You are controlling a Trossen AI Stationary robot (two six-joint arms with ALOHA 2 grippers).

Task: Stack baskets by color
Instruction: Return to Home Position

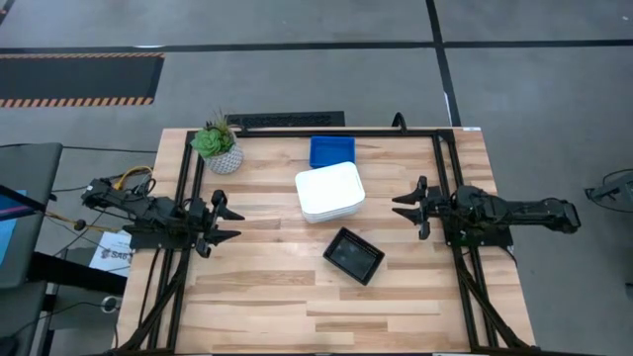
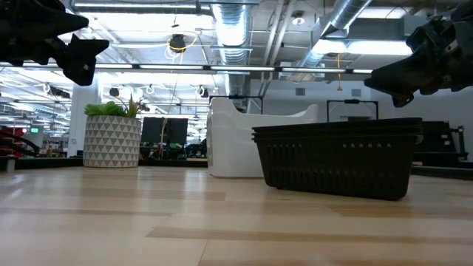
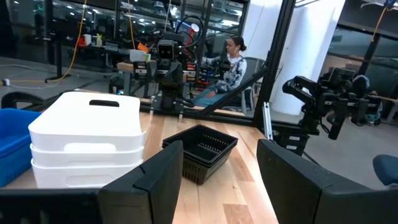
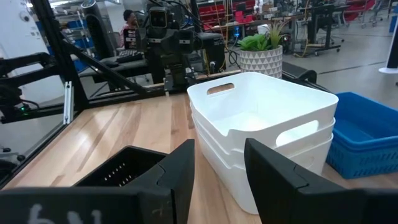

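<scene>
Three stacks stand mid-table: blue baskets (image 1: 331,150) at the far side, white baskets (image 1: 329,192) nested in front of them, and black baskets (image 1: 353,254) nearer the front edge, each stack resting by its bottom on the wood. My left gripper (image 1: 227,220) hovers open at the table's left side, pointing level toward the baskets. Open too, my right gripper (image 1: 406,208) hovers at the right side and points level toward them. Neither has anything between its fingers.
A small green potted plant (image 1: 219,146) in a patterned white pot stands at the far left corner. A black frame (image 1: 396,131) runs along the table's edges. Bare wood lies in front of the black baskets. A person (image 3: 231,62) sits beyond the table.
</scene>
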